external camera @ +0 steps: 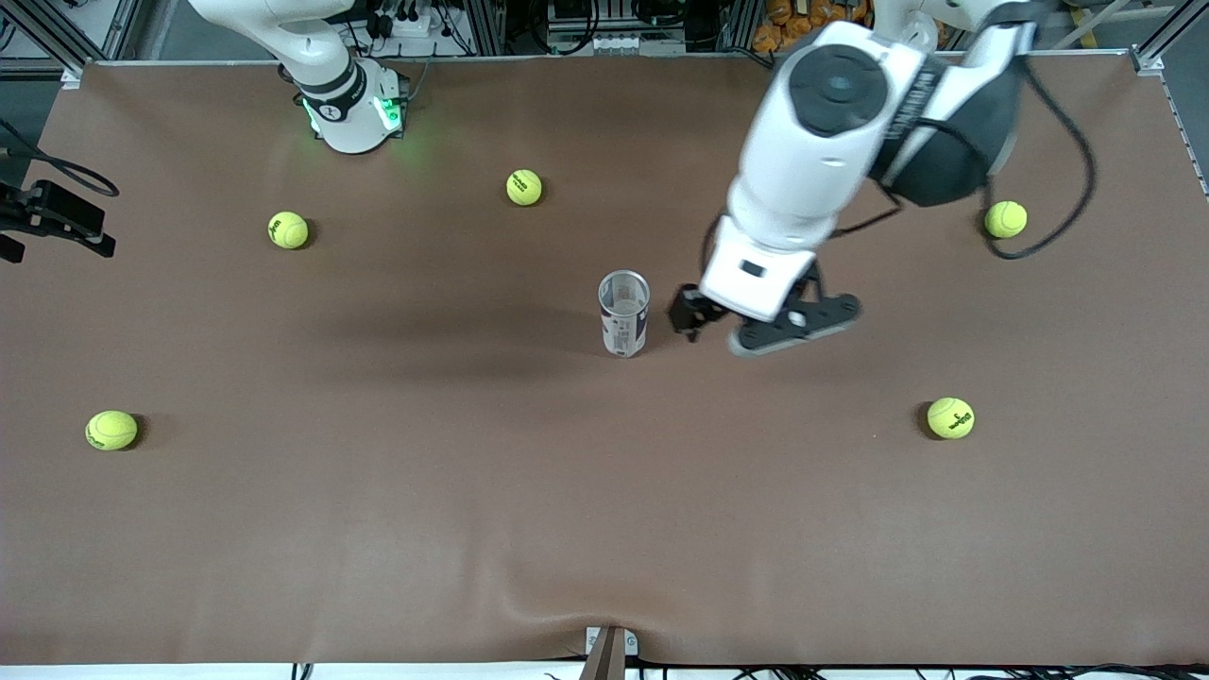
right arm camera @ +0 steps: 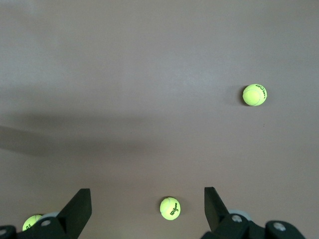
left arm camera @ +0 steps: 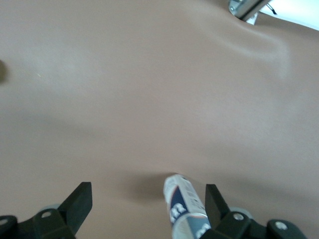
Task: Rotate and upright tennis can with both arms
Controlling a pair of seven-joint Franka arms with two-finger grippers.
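**Mia:** Where is the tennis can?

**Tom:** It stands up straight in the middle of the brown table. Its open top with the metal rim faces up. It is silvery-white with a dark blue band low down.

**Mia:** Is anything holding it?

**Tom:** No. The left gripper is well above it, toward the left arm's end of the table, but not touching. In the left wrist view the left gripper has its two black fingers spread wide — nothing is held between them. The can shows close to one finger, not in the gap's middle.

**Mia:** And the other arm?

**Tom:** The right arm waits high up, away from its base, which glows green. In the front view its hand is partly cut off at the left edge. In the right wrist view the right gripper hangs high over the bare table with its fingers wide apart too — they grip nothing.

**Mia:** What else is on the table?

**Tom:** Yellow-green balls, five of them, all well apart from the can. One ball lies near the right arm's base, and another ball sits a bit nearer to the camera. A third ball is far out at the right arm's end. A fourth ball and a fifth ball lie at the left arm's end.
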